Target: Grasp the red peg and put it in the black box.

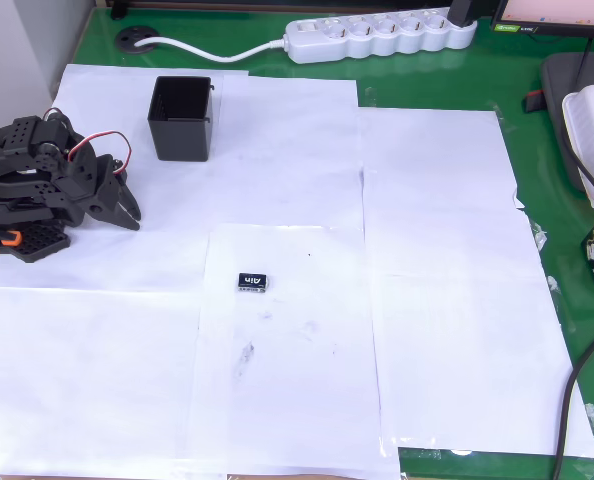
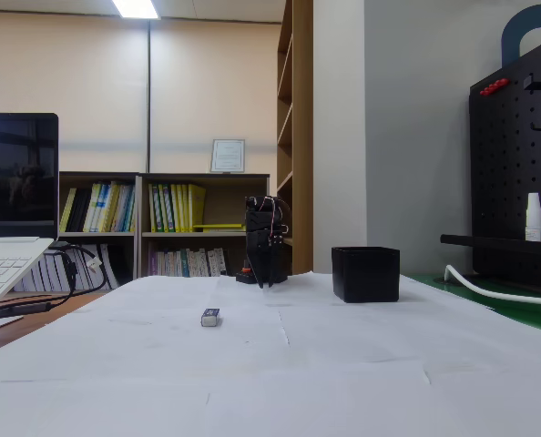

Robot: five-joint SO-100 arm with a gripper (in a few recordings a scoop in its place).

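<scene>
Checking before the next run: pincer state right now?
Pincer: looks shut, black tips together above the white paper, holding nothing visible; it sits apart from the black square plastic open-topped box.

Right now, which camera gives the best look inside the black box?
The overhead view: it looks down into the black box, showing its open top and inner walls. The fixed view shows only its outer side, standing on the paper.
</scene>
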